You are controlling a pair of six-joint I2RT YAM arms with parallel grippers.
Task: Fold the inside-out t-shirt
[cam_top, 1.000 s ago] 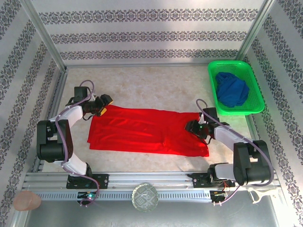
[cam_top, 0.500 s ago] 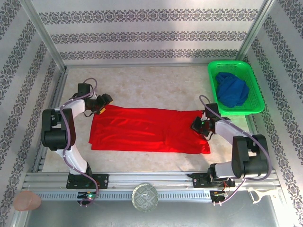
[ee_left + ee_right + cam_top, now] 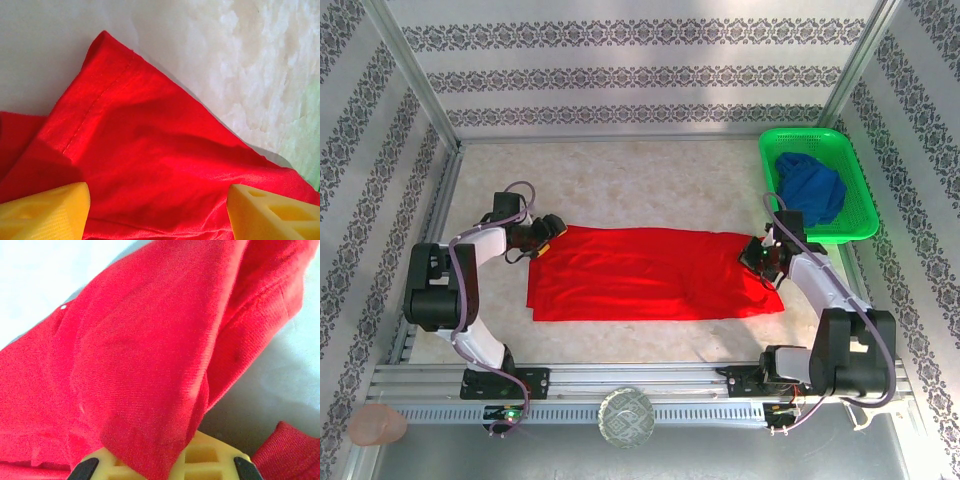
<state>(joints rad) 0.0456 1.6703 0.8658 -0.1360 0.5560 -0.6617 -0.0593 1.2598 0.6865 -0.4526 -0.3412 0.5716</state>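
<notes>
Right hand [image 3: 762, 257] grips the red t-shirt [image 3: 640, 275] end, left hand [image 3: 547, 228] released; shirt seems halved lengthwise, cross-folds remain.

My right gripper [image 3: 758, 257] has closed on the right end of the red t-shirt [image 3: 650, 272] and dragged it toward frame right, my left gripper [image 3: 551, 228] trailing its upper-left corner.

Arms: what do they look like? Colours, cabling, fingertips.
Both arms: white links, black joint housings, black bases. A purplish-grey cable loops along each. Left end effector and right end effector carry yellow fingers with moulded triangular recesses.
</notes>
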